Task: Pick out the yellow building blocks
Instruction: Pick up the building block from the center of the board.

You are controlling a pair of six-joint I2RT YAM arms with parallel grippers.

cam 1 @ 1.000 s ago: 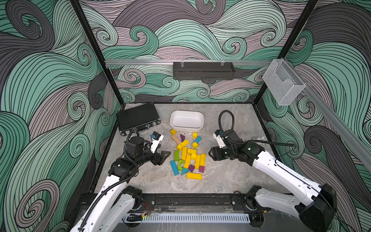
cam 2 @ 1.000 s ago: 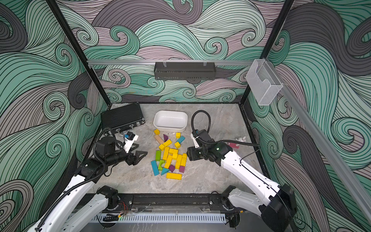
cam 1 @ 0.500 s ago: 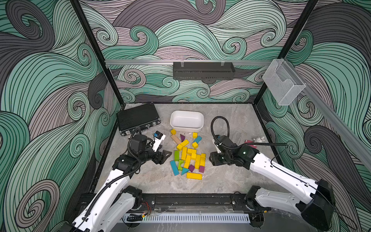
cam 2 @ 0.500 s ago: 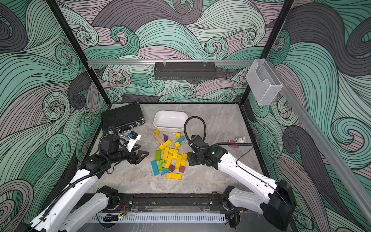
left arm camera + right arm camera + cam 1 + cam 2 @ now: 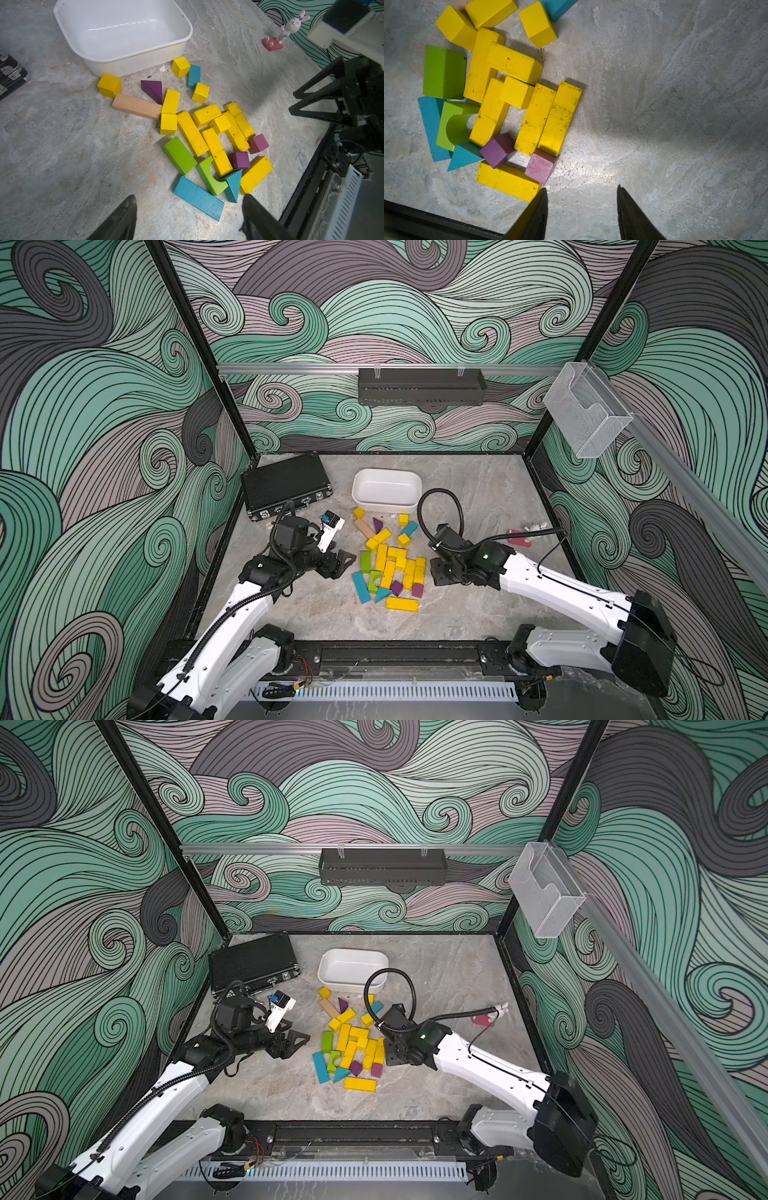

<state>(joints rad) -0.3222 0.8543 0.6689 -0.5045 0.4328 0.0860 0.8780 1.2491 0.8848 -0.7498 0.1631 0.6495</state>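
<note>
The yellow building blocks (image 5: 399, 568) (image 5: 359, 1048) lie in a loose pile at the table's middle, cubes and long bars mixed with other colours. Both wrist views show them too, the yellow building blocks (image 5: 207, 128) (image 5: 512, 87) lying flat. My left gripper (image 5: 340, 562) (image 5: 297, 1042) (image 5: 189, 199) hovers open just left of the pile, with only table and a blue plank's end between its fingers. My right gripper (image 5: 436, 572) (image 5: 390, 1052) (image 5: 581, 188) stands open at the pile's right edge, bare table between its fingers. One of its fingertips (image 5: 542, 195) is close beside a yellow bar (image 5: 506, 180).
A white tub (image 5: 384, 508) (image 5: 133, 60) stands behind the pile. A black case (image 5: 286, 485) lies at the back left and a rabbit figurine (image 5: 523, 537) (image 5: 291, 25) at the right. Green, blue and purple blocks and a tan bar (image 5: 137, 106) are in the pile. A black rail (image 5: 395, 655) runs along the front.
My right arm has swung its gripper a little toward the front, along the pile's right edge, and its cable loop has shifted left. The left gripper has barely moved.
</note>
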